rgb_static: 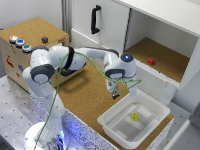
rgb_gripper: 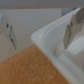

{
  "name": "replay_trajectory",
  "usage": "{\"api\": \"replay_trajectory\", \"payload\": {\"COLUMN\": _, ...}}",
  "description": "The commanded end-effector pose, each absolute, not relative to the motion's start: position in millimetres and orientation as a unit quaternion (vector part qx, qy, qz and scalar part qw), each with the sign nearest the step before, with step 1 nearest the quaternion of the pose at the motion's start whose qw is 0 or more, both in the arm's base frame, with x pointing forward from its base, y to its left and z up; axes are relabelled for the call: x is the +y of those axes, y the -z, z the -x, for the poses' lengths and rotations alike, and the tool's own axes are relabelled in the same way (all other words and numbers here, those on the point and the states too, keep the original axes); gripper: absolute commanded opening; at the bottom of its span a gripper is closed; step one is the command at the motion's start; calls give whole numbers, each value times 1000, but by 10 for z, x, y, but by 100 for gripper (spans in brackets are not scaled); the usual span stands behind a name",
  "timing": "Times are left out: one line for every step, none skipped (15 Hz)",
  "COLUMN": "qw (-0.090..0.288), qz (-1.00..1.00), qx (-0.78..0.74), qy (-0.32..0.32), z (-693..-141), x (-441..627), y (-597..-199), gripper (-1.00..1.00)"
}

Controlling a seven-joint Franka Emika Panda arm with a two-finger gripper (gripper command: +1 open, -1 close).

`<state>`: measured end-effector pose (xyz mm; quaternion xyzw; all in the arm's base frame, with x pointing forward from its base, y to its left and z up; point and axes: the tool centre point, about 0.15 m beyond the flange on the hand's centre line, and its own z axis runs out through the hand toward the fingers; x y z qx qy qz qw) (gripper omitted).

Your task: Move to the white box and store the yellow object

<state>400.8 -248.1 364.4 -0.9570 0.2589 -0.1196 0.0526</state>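
The white box [rgb_static: 150, 125] is a shallow white tub at the front right end of the cork-topped table. The yellow object [rgb_static: 134, 116], a tiny cube, lies on the tub's floor near its middle. My gripper [rgb_static: 115, 93] hangs well above the tub's back corner, apart from the cube. In the wrist view my gripper [rgb_gripper: 39, 35] has its fingers [rgb_gripper: 9, 32] spread wide with nothing between them, over a corner of the white box [rgb_gripper: 47, 40]. The cube does not show in the wrist view.
A tall white cabinet [rgb_static: 105, 30] with a black handle [rgb_static: 95, 19] stands behind; its open compartment holds a small red cube [rgb_static: 151, 61]. A wooden box [rgb_static: 35, 40] with coloured buttons stands at the exterior view's left. The cork table top [rgb_static: 90, 95] runs between them.
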Motion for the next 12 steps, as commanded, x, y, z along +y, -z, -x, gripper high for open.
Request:
{"api": "replay_trajectory", "payload": {"qw": 14, "qz": 979, "qx": 179, "qy": 101, "z": -3912, "x": -1547, "y": -3504, "gripper": 100}}
{"api": "replay_trajectory", "payload": {"qw": 7, "qz": 982, "qx": 159, "qy": 97, "z": -3923, "x": -1370, "y": -3541, "gripper": 100}}
{"api": "replay_trajectory", "payload": {"qw": -1, "qz": 985, "qx": 146, "qy": 96, "z": -3922, "x": -1229, "y": -3570, "gripper": 100}}
{"api": "replay_trajectory", "payload": {"qw": 3, "qz": 987, "qx": 133, "qy": 90, "z": -3906, "x": -1075, "y": -3582, "gripper": 100}}
{"api": "replay_trajectory", "payload": {"qw": 7, "qz": 988, "qx": 124, "qy": 88, "z": -3876, "x": -946, "y": -3595, "gripper": 100}}
{"api": "replay_trajectory", "payload": {"qw": 7, "qz": 989, "qx": 118, "qy": 90, "z": -3847, "x": -846, "y": -3613, "gripper": 100}}
{"api": "replay_trajectory", "payload": {"qw": 10, "qz": 990, "qx": 110, "qy": 92, "z": -3817, "x": -775, "y": -3621, "gripper": 100}}
{"api": "replay_trajectory", "payload": {"qw": 21, "qz": 991, "qx": 96, "qy": 93, "z": -3785, "x": -708, "y": -3592, "gripper": 100}}
{"api": "replay_trajectory", "payload": {"qw": 31, "qz": 992, "qx": 76, "qy": 95, "z": -3770, "x": -628, "y": -3544, "gripper": 100}}
{"api": "replay_trajectory", "payload": {"qw": 33, "qz": 994, "qx": 55, "qy": 93, "z": -3757, "x": -527, "y": -3474, "gripper": 100}}
{"api": "replay_trajectory", "payload": {"qw": 40, "qz": 994, "qx": 31, "qy": 92, "z": -3748, "x": -413, "y": -3385, "gripper": 100}}
{"api": "replay_trajectory", "payload": {"qw": 41, "qz": 995, "qx": 18, "qy": 93, "z": -3745, "x": -350, "y": -3348, "gripper": 100}}
